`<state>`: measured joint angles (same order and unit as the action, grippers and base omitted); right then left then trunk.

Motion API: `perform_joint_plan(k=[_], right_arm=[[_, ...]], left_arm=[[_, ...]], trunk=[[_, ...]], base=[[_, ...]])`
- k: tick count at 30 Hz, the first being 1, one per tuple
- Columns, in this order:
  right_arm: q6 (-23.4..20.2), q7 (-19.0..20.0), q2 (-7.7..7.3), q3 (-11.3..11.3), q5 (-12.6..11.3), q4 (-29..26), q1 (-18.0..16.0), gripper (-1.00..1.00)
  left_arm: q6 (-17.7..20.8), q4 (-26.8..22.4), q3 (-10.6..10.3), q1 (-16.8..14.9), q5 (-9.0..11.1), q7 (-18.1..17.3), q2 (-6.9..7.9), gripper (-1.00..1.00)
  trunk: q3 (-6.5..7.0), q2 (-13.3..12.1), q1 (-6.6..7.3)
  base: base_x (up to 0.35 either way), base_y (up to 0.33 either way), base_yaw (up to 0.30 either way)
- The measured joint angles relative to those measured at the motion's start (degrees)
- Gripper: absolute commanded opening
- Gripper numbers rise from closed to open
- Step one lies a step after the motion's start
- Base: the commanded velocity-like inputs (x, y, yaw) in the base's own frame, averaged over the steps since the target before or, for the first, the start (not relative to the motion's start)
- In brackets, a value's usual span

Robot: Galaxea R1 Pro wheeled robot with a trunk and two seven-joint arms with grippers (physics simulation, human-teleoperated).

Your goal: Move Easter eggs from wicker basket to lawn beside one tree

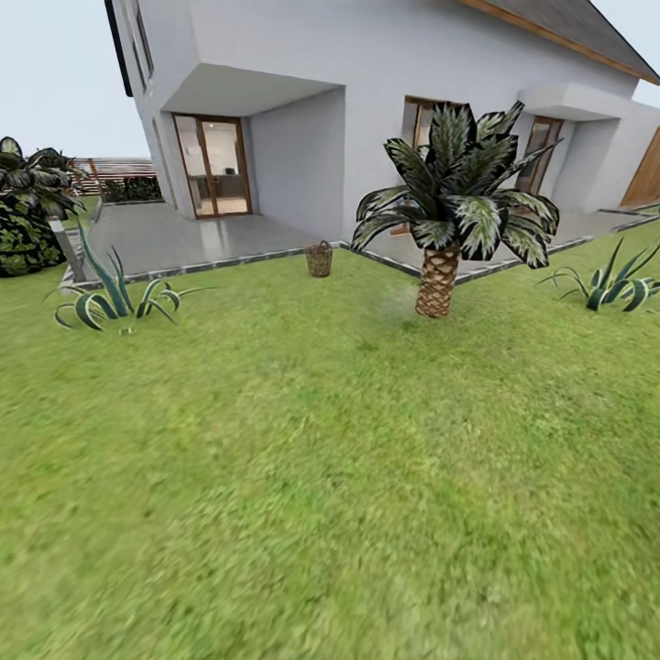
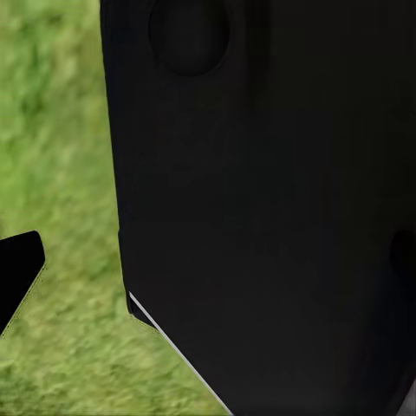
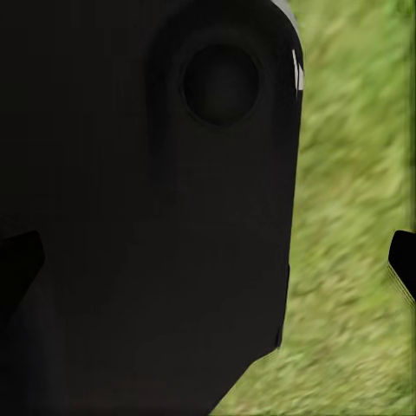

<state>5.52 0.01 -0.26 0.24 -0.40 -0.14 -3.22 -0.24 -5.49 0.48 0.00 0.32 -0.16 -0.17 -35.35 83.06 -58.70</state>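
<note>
**Basket far across the grass, eggs not yet seen**

The lawn (image 1: 330, 513) lies nearest, bare green grass running away from the camera. Going left to right along its far side: a dark bush (image 1: 27, 220) at 10 o'clock, a spiky plant (image 1: 115, 298) just inside it, the basket (image 1: 319, 259) at about 12 o'clock on the lawn's edge against the grey paving, the tree (image 1: 438, 275) at 1 o'clock, near the basket but apart from it, and another spiky plant (image 1: 610, 284) at 2 o'clock. Behind them stands the house (image 1: 367, 110).

The basket is too small here to tell whether eggs sit in it.

Both wrist views look past a black body onto grass. A dark finger tip (image 2: 17, 273) shows at the edge of the left one and another (image 3: 403, 260) in the right; whether either gripper is spread or pressed together, I cannot tell.

Judging by their kind, the eggs should be light, rigid, smooth and prone to rolling, so I would pinch each across its widest middle, gently, and set it down by the tree rather than drop it.
</note>
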Motion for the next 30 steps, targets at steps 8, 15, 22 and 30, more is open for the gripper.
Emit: perform_joint_plan(k=[8, 15, 22, 30], right_arm=[[0.0, -0.01, 0.0, 0.0, 0.0, 0.0, 0.0, 1.0], [0.0, -0.01, 0.0, 0.0, 0.0, 0.01, 0.0, 1.0], [0.0, 0.0, 0.0, 0.0, 0.0, 0.0, 0.0, 1.0], [0.0, -0.01, 0.0, 0.0, 0.0, 0.0, 0.0, 1.0]], left_arm=[[0.0, 0.0, 0.0, 0.0, 0.01, 0.0, 0.0, 1.0], [-0.04, 0.01, 0.0, 0.0, 0.01, 0.0, 0.0, 1.0], [-0.04, 0.0, 0.0, 0.0, 0.01, 0.0, 0.0, 1.0], [-0.03, 0.0, 0.0, 0.0, 0.0, 0.0, 0.0, 1.0]], trunk=[[0.0, 0.0, 0.0], [0.0, 0.0, 0.0], [0.0, 0.0, 0.0], [0.0, 0.0, 0.0]], base=[[0.327, 0.0, 0.0], [0.328, 0.0, 0.0], [0.329, 0.0, 0.0], [0.33, 0.0, 0.0]])
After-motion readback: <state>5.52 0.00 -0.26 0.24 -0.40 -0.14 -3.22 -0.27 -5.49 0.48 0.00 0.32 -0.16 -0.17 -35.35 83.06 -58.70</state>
